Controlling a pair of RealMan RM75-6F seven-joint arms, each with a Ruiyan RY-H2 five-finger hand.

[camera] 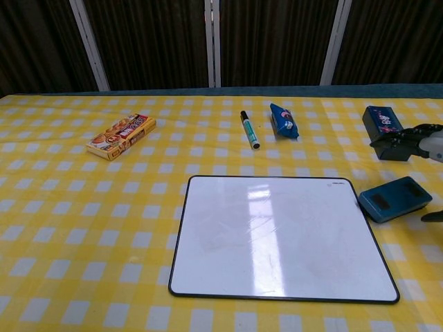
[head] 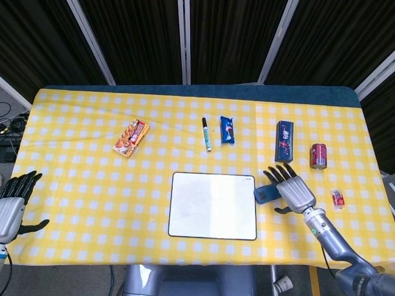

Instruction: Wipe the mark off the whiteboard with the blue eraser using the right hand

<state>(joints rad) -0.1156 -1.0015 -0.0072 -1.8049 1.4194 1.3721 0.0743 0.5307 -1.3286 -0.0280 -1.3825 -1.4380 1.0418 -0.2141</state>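
Observation:
The whiteboard [head: 213,205] [camera: 277,235] lies flat at the table's front middle, its surface white with only faint smudges. The blue eraser [head: 266,194] [camera: 394,199] lies on the yellow checked cloth just off the board's right edge. My right hand [head: 292,186] [camera: 415,142] hovers beside and slightly over the eraser with its fingers spread, holding nothing. My left hand [head: 12,200] hangs off the table's left front corner, fingers apart and empty; the chest view does not show it.
Along the back lie a snack box [head: 131,138], a marker [head: 206,134], a blue snack packet [head: 228,130], a dark blue box [head: 284,142], a red can [head: 318,156] and a small packet [head: 337,198] to the right.

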